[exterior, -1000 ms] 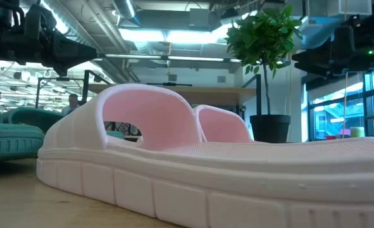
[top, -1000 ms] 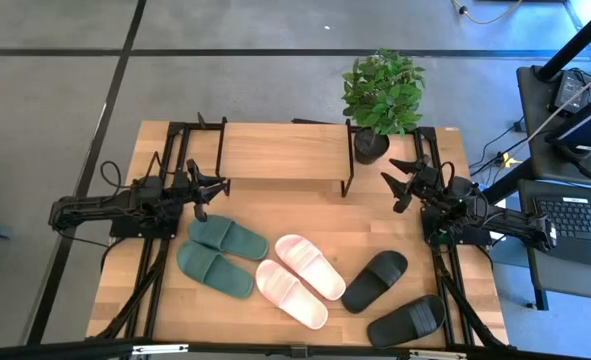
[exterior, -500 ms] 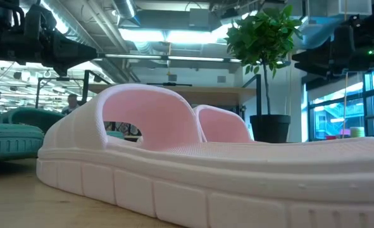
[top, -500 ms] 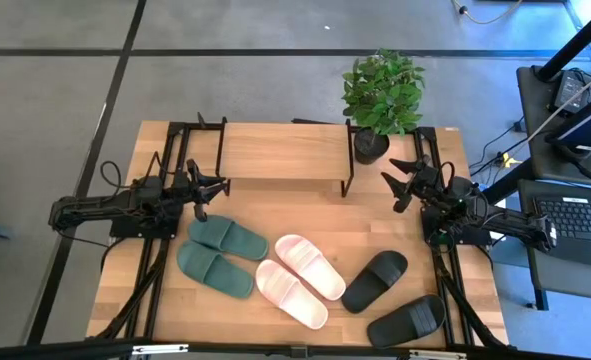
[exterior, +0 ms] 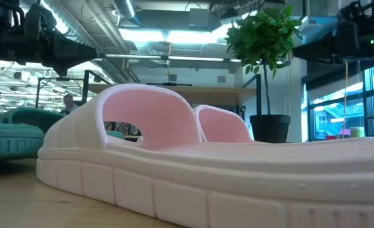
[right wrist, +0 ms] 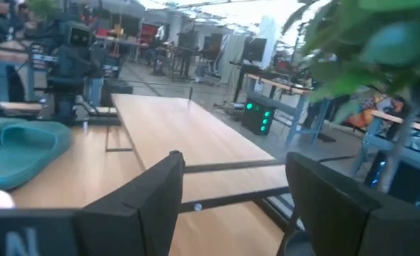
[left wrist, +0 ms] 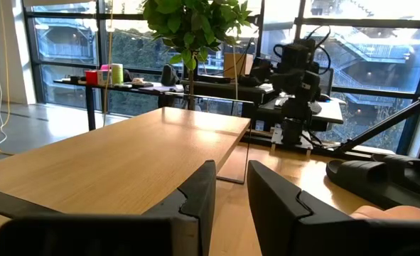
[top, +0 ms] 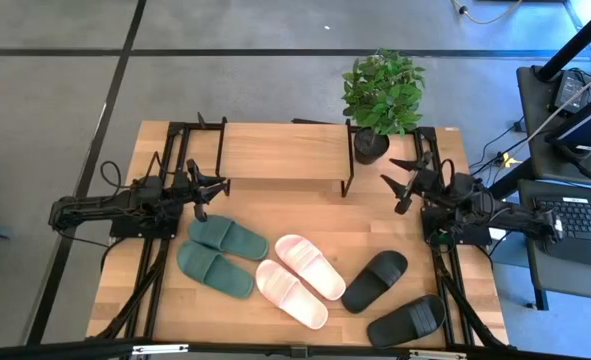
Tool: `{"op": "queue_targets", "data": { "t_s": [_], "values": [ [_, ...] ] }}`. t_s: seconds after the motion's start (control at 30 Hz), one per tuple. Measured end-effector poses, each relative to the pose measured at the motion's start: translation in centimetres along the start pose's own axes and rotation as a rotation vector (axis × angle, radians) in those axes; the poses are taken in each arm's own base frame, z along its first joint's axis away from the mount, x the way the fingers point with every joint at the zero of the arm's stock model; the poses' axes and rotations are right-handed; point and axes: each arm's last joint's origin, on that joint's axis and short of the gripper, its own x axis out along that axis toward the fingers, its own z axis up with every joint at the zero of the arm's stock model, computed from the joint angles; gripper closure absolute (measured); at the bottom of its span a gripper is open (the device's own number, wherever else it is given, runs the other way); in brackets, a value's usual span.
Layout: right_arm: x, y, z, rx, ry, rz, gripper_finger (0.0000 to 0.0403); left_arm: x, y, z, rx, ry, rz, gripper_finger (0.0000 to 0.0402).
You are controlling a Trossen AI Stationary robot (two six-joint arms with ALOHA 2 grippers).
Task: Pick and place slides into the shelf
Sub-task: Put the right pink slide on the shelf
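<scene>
My right claw (top: 397,184) hangs in the air with its fingers spread wide, holding nothing. It sits past the right end of the shelf (top: 284,152), just clear of the black frame leg there. The potted plant (top: 380,95) stands beside it, a little farther toward the back of the table (top: 155,300). From my right wrist, the two dark fingers (right wrist: 138,199) frame the shelf's light top board (right wrist: 174,128), which runs away ahead of me, and leaves of the plant (right wrist: 369,43) crowd in close at one side.

My left claw (top: 211,190) waits off the opposite end of the shelf, also in the air, with only a narrow gap between its fingers (left wrist: 195,199) and nothing between them. From that wrist the shelf top (left wrist: 117,160) stretches ahead.

All six slides lie on the table in front of the shelf, none on it. The green pair (top: 220,255) lies just in front of my left claw, the two side by side. The pink pair (top: 300,278) lies in the middle, between my two claws and nearer the front edge. The black pair (top: 390,297) lies in front of my right claw, well apart from it, one slide closer to me and the other near the table's front corner. In the low view a pink slide (exterior: 193,171) fills the foreground.
</scene>
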Motion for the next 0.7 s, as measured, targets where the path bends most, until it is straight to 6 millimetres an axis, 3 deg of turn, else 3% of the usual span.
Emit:
{"op": "queue_targets", "data": {
  "t_s": [0.4, 0.7],
  "values": [
    [3.6, 1.7, 3.9, -0.083, 0.218, 0.144, 0.0157, 0.0, 0.0, 0.0, 0.0, 0.0, 0.0, 0.0325],
    [5.9, 5.7, 6.7, -0.155, 0.299, 0.356, 0.0157, 0.0, 0.0, 0.0, 0.0, 0.0, 0.0, 0.0325]
  ]
}}
